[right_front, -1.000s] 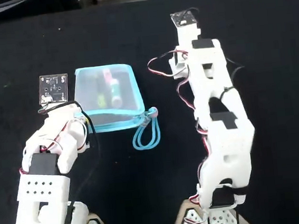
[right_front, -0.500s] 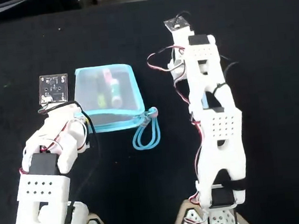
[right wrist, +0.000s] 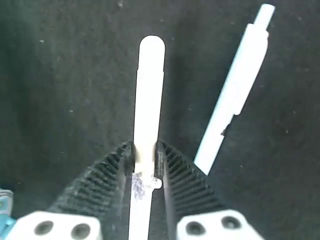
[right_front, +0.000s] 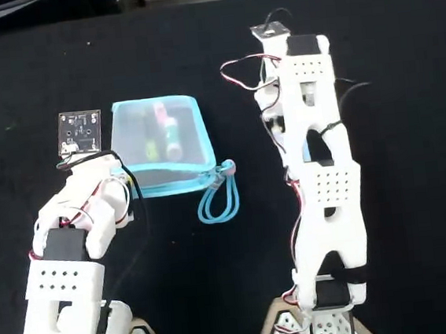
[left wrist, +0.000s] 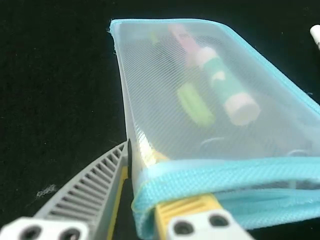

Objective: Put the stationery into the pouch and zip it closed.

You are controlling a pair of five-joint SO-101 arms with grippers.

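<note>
Pen [right wrist: 149,100] pinched in right gripper [right wrist: 145,160], long axis along the gripper's own; pouch [left wrist: 210,100], corner clamped by left gripper [left wrist: 132,155], lies leftward of right gripper.

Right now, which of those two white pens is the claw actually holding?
The straight pen, pinched in the right claw. The slanted pen lies loose beside it, untouched by the claw.

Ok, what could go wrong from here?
The right pincer holds the white pen with a long length sticking out, so it may pivot or slip in transit. The second pen lies close beside it and could get knocked. The left pincer pinches only a corner of the pouch, whose mouth looks flat, so insertion may jam.
</note>
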